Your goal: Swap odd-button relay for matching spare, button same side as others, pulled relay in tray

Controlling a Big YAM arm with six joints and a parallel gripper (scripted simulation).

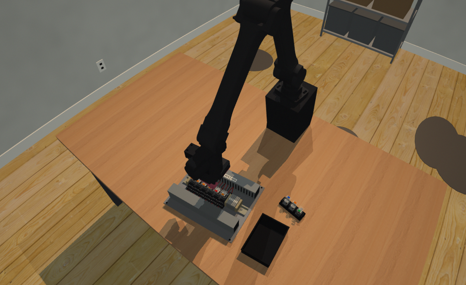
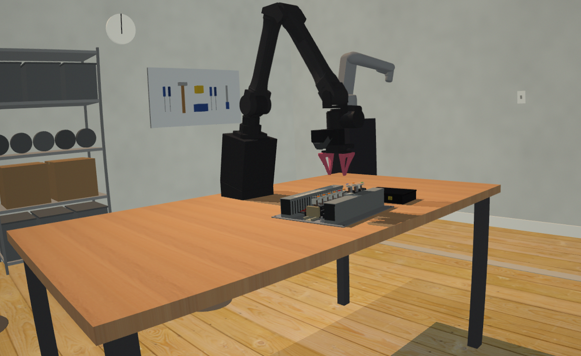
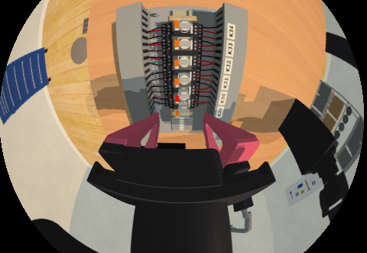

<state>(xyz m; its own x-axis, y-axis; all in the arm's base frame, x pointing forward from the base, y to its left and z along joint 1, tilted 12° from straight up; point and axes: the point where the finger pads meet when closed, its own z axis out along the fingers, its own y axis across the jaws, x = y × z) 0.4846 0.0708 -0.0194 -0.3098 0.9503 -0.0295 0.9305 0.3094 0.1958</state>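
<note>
Tool (image 2: pixel 336 174) (image 3: pixel 181 116) partly open, nothing between fingers, hovering above relay row. Step in hand, seemingly: lining up on red-button relay (image 1: pixel 217 191) (image 3: pixel 183 98), seated second from row end, others orange. Next move likely calls for centering over it, then straight descent. Black tray (image 1: pixel 252 256) (image 2: pixel 409 196) on desk (image 1: pixel 369 198) (image 2: pixel 173 247) holds no relay. Spare holder (image 1: pixel 289 210) carries three: blue, orange, green; orange-button spare (image 1: pixel 293 205) in middle.
</note>
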